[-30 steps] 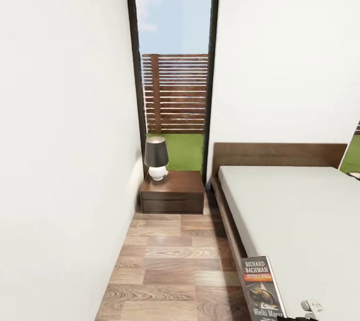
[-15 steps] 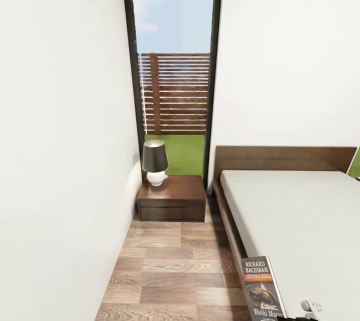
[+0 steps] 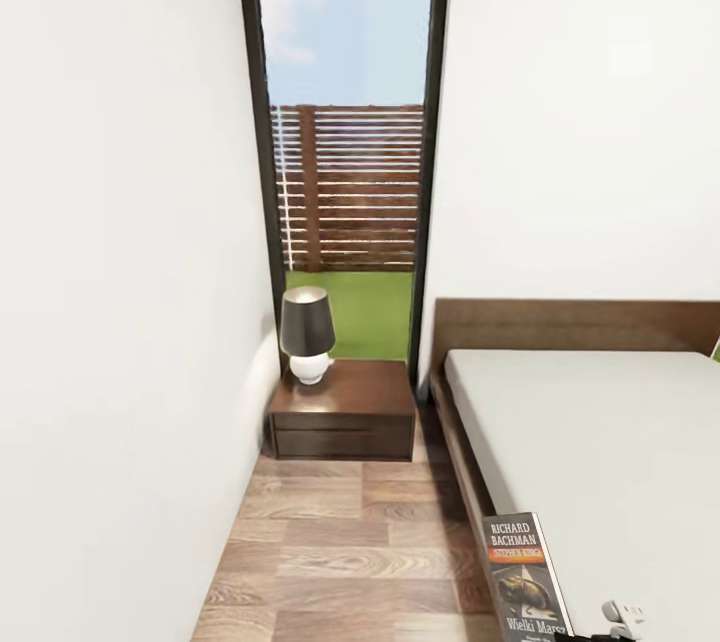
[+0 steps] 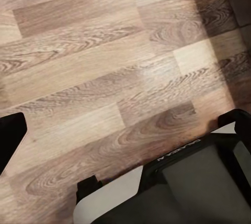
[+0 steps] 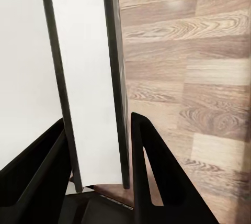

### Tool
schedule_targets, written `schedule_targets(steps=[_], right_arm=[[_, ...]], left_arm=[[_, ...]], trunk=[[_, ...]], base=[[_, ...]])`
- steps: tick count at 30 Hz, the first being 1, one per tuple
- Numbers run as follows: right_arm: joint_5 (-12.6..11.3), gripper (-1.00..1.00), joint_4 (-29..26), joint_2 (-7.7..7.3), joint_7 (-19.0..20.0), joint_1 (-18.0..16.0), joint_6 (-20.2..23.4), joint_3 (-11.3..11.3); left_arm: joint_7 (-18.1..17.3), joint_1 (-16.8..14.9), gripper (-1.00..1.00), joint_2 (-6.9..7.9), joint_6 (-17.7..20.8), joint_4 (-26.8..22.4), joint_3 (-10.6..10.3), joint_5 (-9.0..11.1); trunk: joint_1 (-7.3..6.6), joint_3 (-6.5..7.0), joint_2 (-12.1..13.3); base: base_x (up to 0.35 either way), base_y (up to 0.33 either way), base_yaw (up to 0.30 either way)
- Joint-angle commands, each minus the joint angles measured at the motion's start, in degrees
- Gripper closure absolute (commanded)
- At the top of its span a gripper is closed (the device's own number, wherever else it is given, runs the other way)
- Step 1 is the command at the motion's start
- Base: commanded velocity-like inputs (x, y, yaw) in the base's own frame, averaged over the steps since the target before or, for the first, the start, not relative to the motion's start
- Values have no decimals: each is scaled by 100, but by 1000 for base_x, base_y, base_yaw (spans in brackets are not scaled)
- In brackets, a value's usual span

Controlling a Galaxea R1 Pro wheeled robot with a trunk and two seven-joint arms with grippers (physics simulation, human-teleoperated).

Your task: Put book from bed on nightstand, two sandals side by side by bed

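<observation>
Paperback book (image 3: 524, 577) stands upright in the right gripper (image 5: 99, 156), fingers clamped on its covers, beside the bed (image 3: 600, 442). Handling estimate: light, thick, stiff — grip near the spine (glossy cover may slip). Left gripper's state: open and empty.

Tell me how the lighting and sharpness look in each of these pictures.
Head view: even daylight from the tall window, a soft shadow beside the nightstand, and the book lettering sharp. Left wrist view: the wood floor is slightly soft, darker toward one corner. Right wrist view: the right tool is a black silhouette holding the book's bright white pages.
</observation>
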Motion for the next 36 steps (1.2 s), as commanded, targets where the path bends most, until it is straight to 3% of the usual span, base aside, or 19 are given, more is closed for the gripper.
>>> schedule_targets(steps=[1, 36], right_arm=[[-68, 100, -5, -3, 11, -6, 32, 18], [-68, 100, -5, -3, 11, -6, 32, 18]], left_arm=[[-19, -3, -100, 1, -16, -2, 48, -57], [-19, -3, -100, 1, -16, -3, 48, -57]], trunk=[[5, -10, -8], [5, -10, -8]], base=[[313, 0, 0], [305, 0, 0]])
